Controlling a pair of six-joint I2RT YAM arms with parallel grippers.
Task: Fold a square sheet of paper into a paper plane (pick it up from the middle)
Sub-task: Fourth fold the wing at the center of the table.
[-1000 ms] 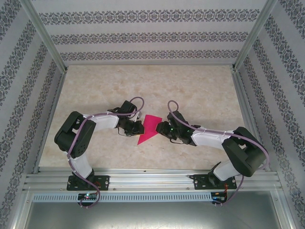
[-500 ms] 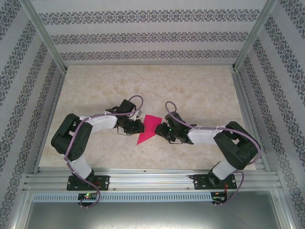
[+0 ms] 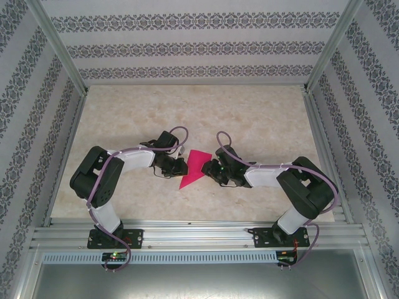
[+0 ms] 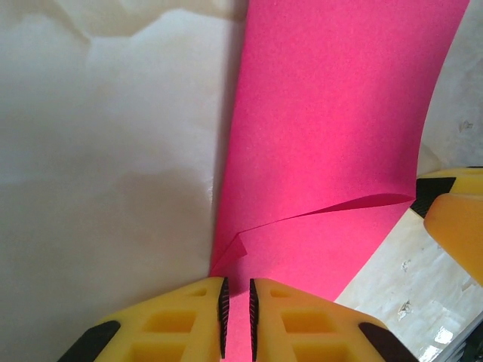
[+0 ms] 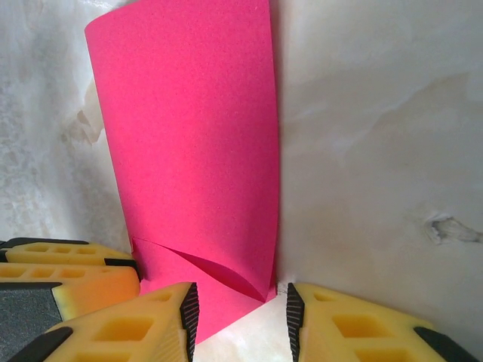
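Left claw [image 4: 236, 290] slightly open over pink sheet [image 4: 332, 128] edge, raised flap just ahead. Right claw [image 5: 241, 298] open, straddling sheet corner on desk [image 5: 377, 151]. Early fold, I reckon; next needs crease pressed flat.

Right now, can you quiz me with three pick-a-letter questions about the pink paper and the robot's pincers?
1. Where is the thin magenta-pink paper sheet?
A) between the left pincer and the right pincer
B) against the far wall
C) on the metal rail

2. What colour are the pincer fingers?
A) blue
B) yellow
C) green

3. How do the right pincer's jaws stand?
A) pressed tight together
B) apart, with the paper's edge between them
C) closed on a cup

Answers:
1 A, the top view shows the paper lying between both pincers.
2 B, both wrist views show yellow fingers.
3 B, the right wrist view shows a wide gap with paper in it.
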